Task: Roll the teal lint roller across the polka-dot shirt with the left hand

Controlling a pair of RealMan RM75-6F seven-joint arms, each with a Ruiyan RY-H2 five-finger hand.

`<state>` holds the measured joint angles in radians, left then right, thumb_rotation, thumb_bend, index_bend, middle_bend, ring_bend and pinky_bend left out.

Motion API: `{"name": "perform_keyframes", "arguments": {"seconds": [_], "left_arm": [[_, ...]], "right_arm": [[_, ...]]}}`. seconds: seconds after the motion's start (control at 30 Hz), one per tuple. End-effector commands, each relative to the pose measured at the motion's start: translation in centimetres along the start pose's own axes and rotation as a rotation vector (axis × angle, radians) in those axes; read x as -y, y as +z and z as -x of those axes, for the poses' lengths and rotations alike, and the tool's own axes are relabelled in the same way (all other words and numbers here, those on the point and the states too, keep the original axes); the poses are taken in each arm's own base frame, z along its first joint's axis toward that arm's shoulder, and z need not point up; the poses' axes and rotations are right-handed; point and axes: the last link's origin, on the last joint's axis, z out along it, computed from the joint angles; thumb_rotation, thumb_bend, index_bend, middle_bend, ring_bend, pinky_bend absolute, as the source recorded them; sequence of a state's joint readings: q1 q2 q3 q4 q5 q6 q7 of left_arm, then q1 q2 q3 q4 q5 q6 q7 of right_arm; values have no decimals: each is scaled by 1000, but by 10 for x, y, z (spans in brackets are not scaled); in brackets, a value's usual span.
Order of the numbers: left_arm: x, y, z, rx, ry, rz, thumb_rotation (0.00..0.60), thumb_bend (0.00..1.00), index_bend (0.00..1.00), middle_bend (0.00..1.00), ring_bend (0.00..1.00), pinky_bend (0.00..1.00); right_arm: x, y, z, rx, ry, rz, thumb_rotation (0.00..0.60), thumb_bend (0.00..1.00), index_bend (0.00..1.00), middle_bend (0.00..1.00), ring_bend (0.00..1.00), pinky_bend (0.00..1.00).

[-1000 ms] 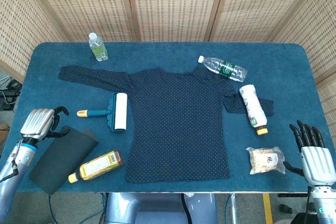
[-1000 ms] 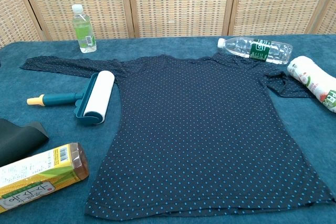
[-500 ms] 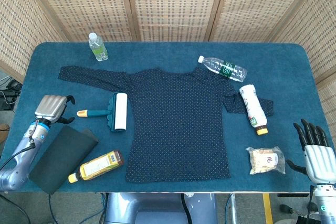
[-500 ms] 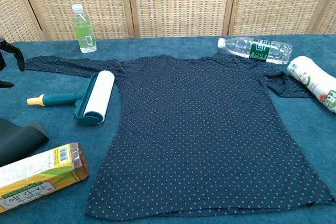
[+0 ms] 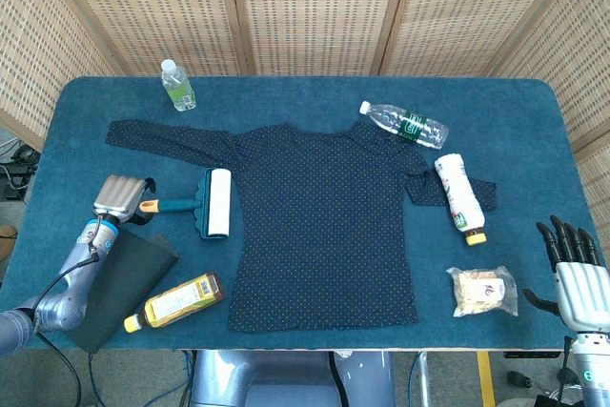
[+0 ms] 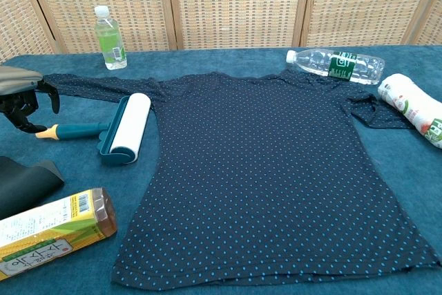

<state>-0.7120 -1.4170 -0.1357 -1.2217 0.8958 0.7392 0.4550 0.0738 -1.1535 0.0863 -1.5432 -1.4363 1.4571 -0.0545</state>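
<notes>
The teal lint roller (image 5: 197, 204) (image 6: 114, 132) lies on the table at the left edge of the navy polka-dot shirt (image 5: 319, 216) (image 6: 262, 170), white roll toward the shirt, yellow-tipped handle pointing left. My left hand (image 5: 121, 199) (image 6: 24, 99) hovers just at the yellow handle end, fingers curled downward over it; I cannot tell whether they touch it. Over the table's right front corner, my right hand (image 5: 575, 278) is held with fingers spread, holding nothing.
A green-drink bottle (image 5: 177, 85) stands at back left. A water bottle (image 5: 405, 125) and a white bottle (image 5: 457, 196) lie right of the shirt, a snack packet (image 5: 482, 291) at front right. A black cloth (image 5: 114, 283) and yellow-labelled bottle (image 5: 173, 301) lie front left.
My left hand has moved right and forward over the table, from the left edge to the roller's yellow handle end. The right hand has sunk slightly. Nothing on the table has shifted.
</notes>
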Motion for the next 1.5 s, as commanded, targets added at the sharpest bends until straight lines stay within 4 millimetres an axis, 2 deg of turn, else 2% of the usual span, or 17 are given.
{"name": "perform_keyframes", "arguments": {"seconds": [0.03, 0.5, 0.63, 0.97, 1.2, 1.3, 1.37, 1.5], "left_arm": [[-7, 7, 3, 0, 10, 7, 600, 327, 375, 835, 713, 741], [-26, 23, 9, -8, 63, 36, 600, 327, 391, 835, 713, 741], [-34, 25, 12, -1, 77, 54, 600, 327, 389, 835, 713, 741], [-40, 26, 19, 6, 103, 57, 600, 326, 414, 835, 713, 741], [-45, 25, 24, -4, 138, 63, 600, 344, 595, 835, 713, 741], [-46, 24, 27, -3, 151, 64, 600, 436, 655, 835, 713, 741], [-46, 23, 29, -5, 157, 66, 600, 515, 734, 835, 713, 741], [-46, 21, 25, -19, 160, 69, 600, 601, 823, 835, 713, 741]], "right_arm": [[0, 0, 0, -1, -1, 1, 600, 83, 0, 0, 0, 0], [-4, 2, -1, -14, -2, 10, 600, 83, 0, 0, 0, 0], [-4, 2, -1, -21, -2, 11, 600, 84, 0, 0, 0, 0], [-4, 2, -2, -28, 5, 7, 600, 83, 0, 0, 0, 0], [-3, 2, -5, -39, 13, -2, 600, 83, 0, 0, 0, 0], [-2, 1, -5, -43, 18, -7, 600, 83, 0, 0, 0, 0], [-2, 1, -6, -45, 20, -9, 600, 83, 0, 0, 0, 0], [-1, 0, -7, -49, 24, -10, 600, 83, 0, 0, 0, 0]]}}
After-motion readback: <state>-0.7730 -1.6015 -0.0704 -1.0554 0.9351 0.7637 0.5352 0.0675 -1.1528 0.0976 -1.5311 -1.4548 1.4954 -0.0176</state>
